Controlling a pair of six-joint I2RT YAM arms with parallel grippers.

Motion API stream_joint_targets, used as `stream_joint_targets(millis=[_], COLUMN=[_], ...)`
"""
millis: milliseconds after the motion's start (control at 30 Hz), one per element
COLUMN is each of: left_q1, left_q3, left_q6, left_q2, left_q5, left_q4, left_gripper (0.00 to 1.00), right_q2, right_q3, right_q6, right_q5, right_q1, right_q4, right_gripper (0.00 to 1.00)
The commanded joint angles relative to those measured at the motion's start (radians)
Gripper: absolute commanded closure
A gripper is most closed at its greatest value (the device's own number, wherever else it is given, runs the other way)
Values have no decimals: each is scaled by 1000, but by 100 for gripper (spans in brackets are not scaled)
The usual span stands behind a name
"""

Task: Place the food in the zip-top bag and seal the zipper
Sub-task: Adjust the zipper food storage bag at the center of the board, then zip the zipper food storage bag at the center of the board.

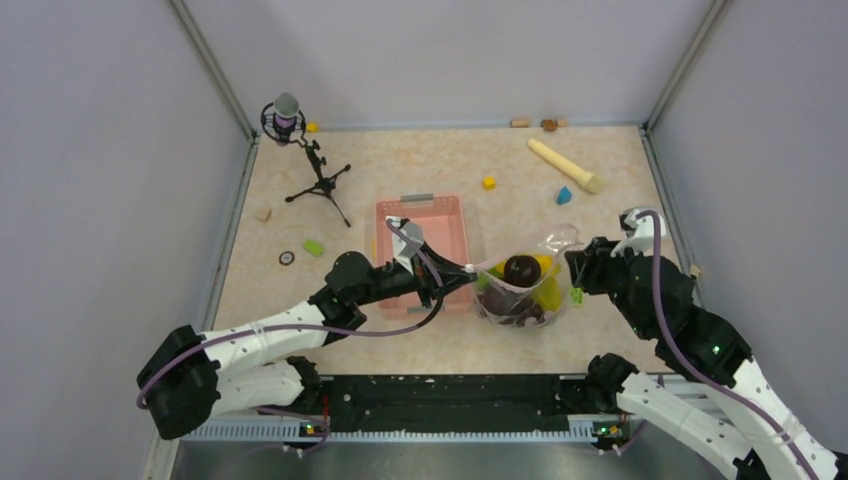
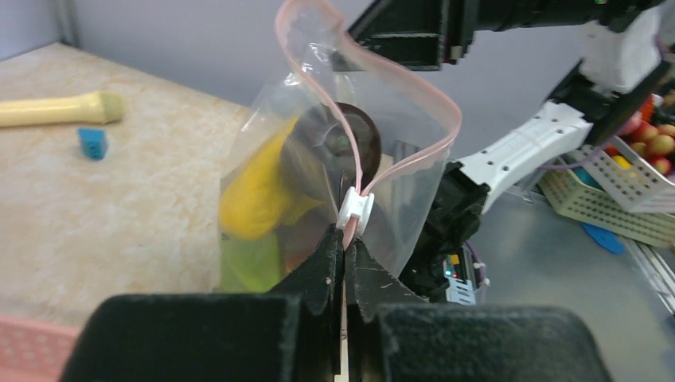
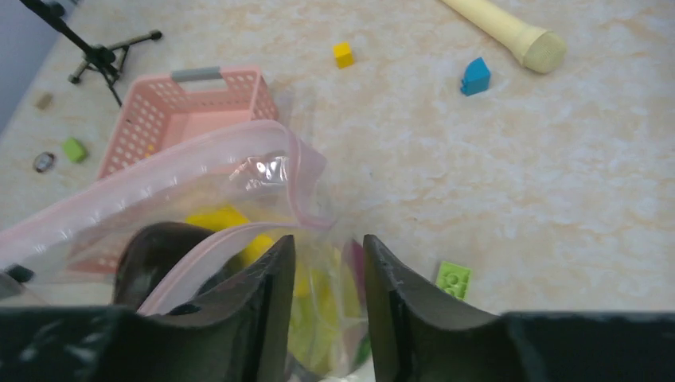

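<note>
Top view: Though the food (image 1: 521, 272) is already inside, your bag (image 1: 520, 290) stands near the tabletop's front edge, just right of the basket (image 1: 425, 215), mouth unsealed; the left gripper (image 1: 462, 269) meets its left end, the right gripper (image 1: 574, 272) its right.

Left wrist: Your left fingers (image 2: 328, 259) are pressed together on the zipper (image 2: 362, 171) strip just below the white slider (image 2: 355, 213); beyond it the pink track bows open in a loop.

Right wrist: Your right gripper (image 3: 326, 270) is slightly spread, the bag's end between its fingers; whether it grips, I cannot tell.

Step, judged: Seal the zipper. Pin the right end firmly, pull the strip taut and level, then run the slider along it; slack would likely jam it.

Writing: None readable; a green brick (image 3: 453, 280) lies beside the bag, its studs plain.
</note>
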Motion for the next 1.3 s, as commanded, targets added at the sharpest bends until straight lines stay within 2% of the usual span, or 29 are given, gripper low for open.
stream_joint_targets(millis=[0, 67, 133, 233, 400, 567, 800, 1067, 1133, 1267], left_q1=[2, 1, -1, -2, -3, -3, -3, -3, -3, -3], left_q3=[-5, 1, -5, -11, -4, -8, 22, 133, 155, 206], left_q6=[34, 35, 34, 41, 53, 54, 14, -6, -8, -14], left_q2=[-75, -83, -93, -101, -108, -131, -175, -114, -94, -44], left_q5=[-188, -192, -200, -201, -146, -100, -54, -75, -70, -36], left_q4=[-161, -189, -191, -204, -214, -219, -234, -331, -339, -352], left_gripper=[100, 100, 100, 100, 100, 100, 100, 100, 100, 100], right_q2=[96, 128, 147, 160, 221, 355, 500, 538, 542, 559], right_q3=[124, 187, 235, 279, 300, 314, 373, 381, 375, 375], right_q6=[-19, -11, -46, -117, -241, -325, -318, -352, -351, -365], right_q5=[-38, -85, -206, -413, -748, -945, -1144, -1161, -1136, -1036], right_q1=[-2, -2, -2, -2, -2, -3, -1, 0, 9, 57], right_q4=[-122, -179, -200, -159, -49, 52, 209, 221, 217, 197], right_gripper=[49, 27, 5, 2, 2, 4, 10, 27, 35, 41])
